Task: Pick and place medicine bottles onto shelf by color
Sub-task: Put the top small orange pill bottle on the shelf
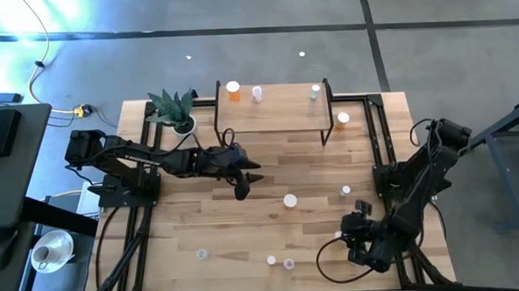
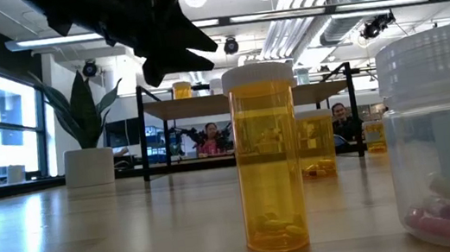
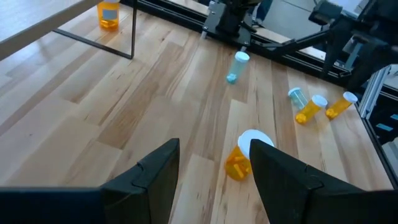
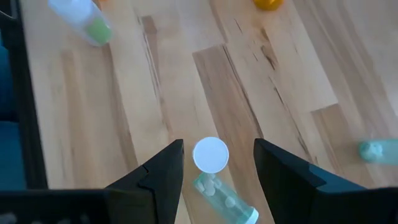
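A pale green clear plastic pill bottle with a white cap (image 4: 213, 167) is seen lying on its side on the table, directly below and between the parted, empty fingers of the right gripper (image 4: 214, 163). It is judged light, rigid and slippery, best pinched across its body under the cap. An orange white-capped pill bottle (image 3: 244, 157) stands just beyond the open, empty left gripper (image 3: 214, 163), near the small light-wood shelf on black legs (image 1: 275, 110).

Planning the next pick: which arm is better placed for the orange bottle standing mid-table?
Left, probably. The left gripper hovers open just beside the orange bottle; the right gripper sits over a pale green bottle instead.
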Action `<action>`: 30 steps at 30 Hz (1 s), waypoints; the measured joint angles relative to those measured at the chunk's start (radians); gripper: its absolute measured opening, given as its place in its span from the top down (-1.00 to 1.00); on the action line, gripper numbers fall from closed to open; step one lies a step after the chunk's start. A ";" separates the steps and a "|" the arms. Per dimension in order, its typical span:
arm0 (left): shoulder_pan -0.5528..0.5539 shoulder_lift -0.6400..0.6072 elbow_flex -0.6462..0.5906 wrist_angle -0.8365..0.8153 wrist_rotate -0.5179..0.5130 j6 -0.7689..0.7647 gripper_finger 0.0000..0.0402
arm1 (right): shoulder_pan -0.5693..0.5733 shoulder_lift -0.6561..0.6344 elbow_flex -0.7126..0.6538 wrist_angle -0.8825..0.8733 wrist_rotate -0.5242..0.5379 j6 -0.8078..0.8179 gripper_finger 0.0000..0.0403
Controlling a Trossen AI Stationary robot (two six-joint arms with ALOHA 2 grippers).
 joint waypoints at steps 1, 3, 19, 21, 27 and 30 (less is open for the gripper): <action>0.000 0.000 0.000 0.000 0.000 0.000 0.07 | 0.000 0.009 0.000 0.000 -0.001 0.009 0.08; 0.000 0.000 0.000 0.000 0.000 0.000 0.07 | 0.000 0.023 0.000 0.003 -0.008 0.025 0.08; 0.000 0.000 0.000 0.000 0.000 -0.023 0.07 | 0.000 0.109 0.000 0.060 -0.010 0.040 0.08; 0.000 0.000 0.000 0.001 0.000 -0.023 0.07 | 0.000 0.116 0.000 0.056 -0.010 0.059 0.08; 0.000 0.000 0.000 0.001 0.000 -0.023 0.07 | 0.000 0.117 0.000 0.053 -0.004 0.077 0.08; 0.000 0.000 0.000 0.001 0.000 -0.023 0.07 | 0.000 0.117 0.000 0.049 -0.002 0.077 0.08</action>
